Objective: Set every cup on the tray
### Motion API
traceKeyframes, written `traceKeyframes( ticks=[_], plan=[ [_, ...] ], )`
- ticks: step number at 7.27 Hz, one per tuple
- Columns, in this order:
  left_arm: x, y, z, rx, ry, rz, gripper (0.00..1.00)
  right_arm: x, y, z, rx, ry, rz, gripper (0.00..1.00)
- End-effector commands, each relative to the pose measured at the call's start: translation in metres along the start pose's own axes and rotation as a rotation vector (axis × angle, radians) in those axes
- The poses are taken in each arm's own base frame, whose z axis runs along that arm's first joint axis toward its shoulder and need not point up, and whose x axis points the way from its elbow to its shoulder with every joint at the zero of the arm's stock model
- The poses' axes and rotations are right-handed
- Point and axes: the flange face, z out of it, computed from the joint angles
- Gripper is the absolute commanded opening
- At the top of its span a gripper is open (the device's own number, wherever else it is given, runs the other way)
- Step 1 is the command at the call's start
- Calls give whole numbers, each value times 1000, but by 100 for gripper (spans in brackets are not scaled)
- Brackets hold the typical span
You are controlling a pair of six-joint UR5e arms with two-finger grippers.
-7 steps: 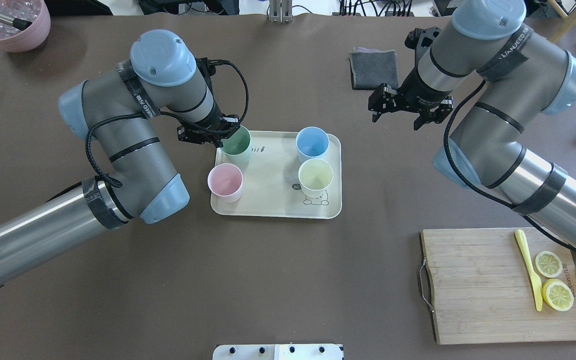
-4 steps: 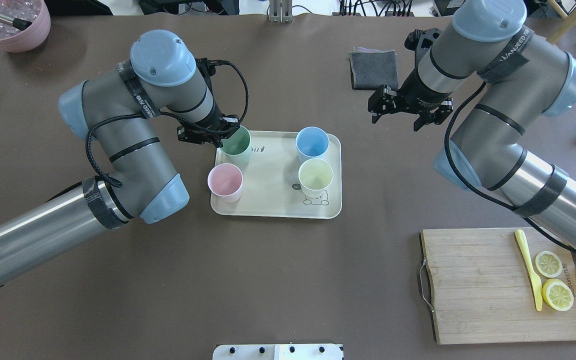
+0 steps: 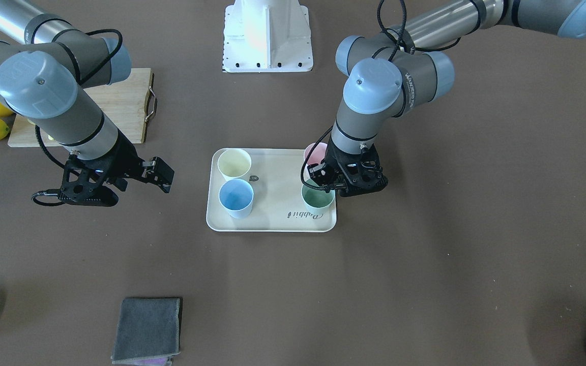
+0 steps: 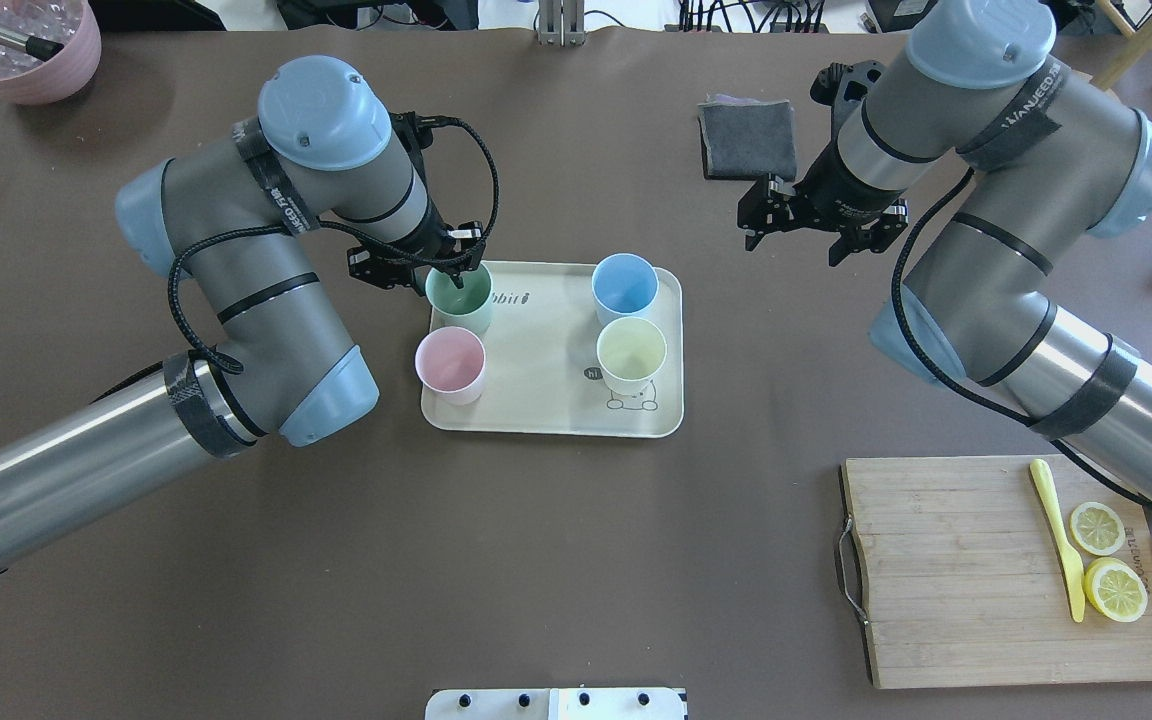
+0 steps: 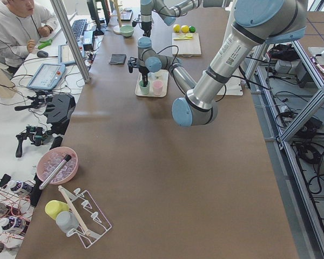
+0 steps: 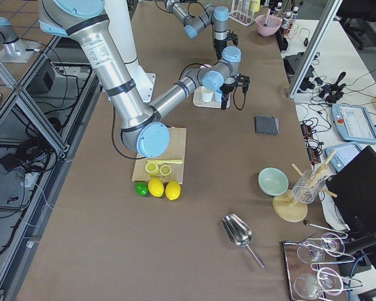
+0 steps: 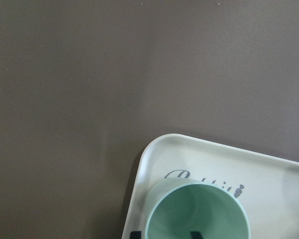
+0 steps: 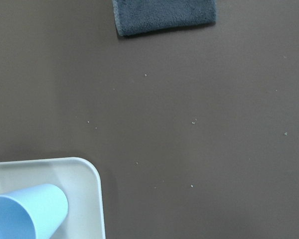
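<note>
Mint green cup [image 4: 459, 298] stood on the tray [image 4: 546, 400] beneath the left gripper [image 4: 441, 274], jaws released astride its rim: placement judged finished, withdrawal next.

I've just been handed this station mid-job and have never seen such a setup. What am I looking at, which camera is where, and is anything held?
These are two robot arms at a table, each ending in a two-finger claw. One picture looks down from behind the robot, one faces it from across the table, mirrored, two look along the table from its ends, and two come from cameras on the wrists. On the cream tray stand four cups: mint green, pink, light blue and pale yellow. The left claw sits at the mint green cup, one finger inside the rim and one outside, spread wider than the wall, so it looks open. The right claw hangs open and empty beside the tray. A grey cloth and a cutting board lie apart.
</note>
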Motion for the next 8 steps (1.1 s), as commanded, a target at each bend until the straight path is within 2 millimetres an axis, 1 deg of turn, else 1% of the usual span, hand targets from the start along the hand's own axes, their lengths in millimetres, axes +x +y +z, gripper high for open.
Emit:
traceKeyframes(
  ticks=[1, 2, 3, 4, 5, 6, 7, 8],
  plan=[
    [-35, -32, -36, 50, 14, -1, 87, 14, -17, -16, 18, 0, -3, 100],
    [-92, -41, -51, 48, 3, 78, 96, 42, -32, -26, 33, 16, -59, 100],
    [-155, -59, -72, 61, -18, 160, 97, 75, -46, -34, 50, 37, -90, 100],
    [-218, -68, -78, 65, -65, 246, 97, 116, -53, -36, 48, 63, -126, 100],
    [-276, -81, -88, 71, -111, 327, 97, 157, -63, -47, 52, 80, -163, 100],
    [-340, -89, -98, 46, -141, 412, 97, 211, -66, -51, 38, 104, -211, 100],
    [-406, -97, -117, 36, -164, 488, 97, 276, -69, -68, 46, 134, -267, 100],
    [-470, -97, -133, 17, -180, 537, 97, 334, -65, -81, 36, 150, -312, 100]
  ],
)
